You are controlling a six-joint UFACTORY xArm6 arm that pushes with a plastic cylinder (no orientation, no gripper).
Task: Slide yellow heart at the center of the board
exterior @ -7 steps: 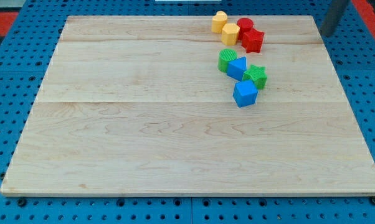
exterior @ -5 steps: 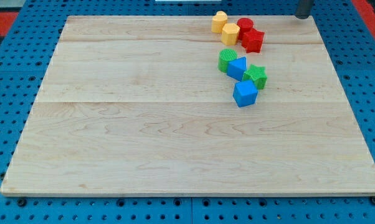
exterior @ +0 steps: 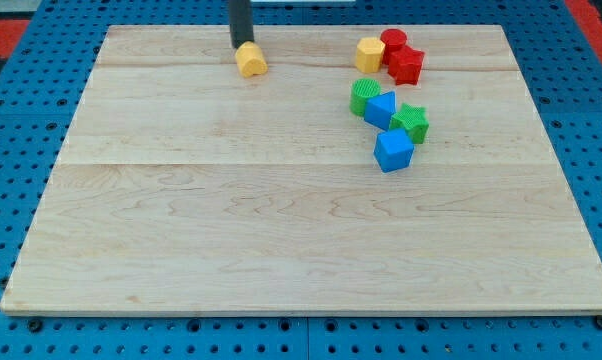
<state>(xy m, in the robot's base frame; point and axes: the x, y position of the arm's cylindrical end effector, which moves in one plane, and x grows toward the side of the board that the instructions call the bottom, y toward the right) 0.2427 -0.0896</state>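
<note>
My tip touches the top of the yellow heart, near the board's top edge, left of centre. The tip has no jaws. Wide bare wood lies below it; the other blocks cluster well right.

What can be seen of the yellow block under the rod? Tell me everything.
The yellow heart is a small, chunky block that looks like matte plastic, its lobed shape only faintly readable. It lies flat and alone on the wooden board near the view's top edge, left of centre, well apart from the block cluster at the view's right. My tip stands directly at its upper-left side, apparently touching it.
</note>
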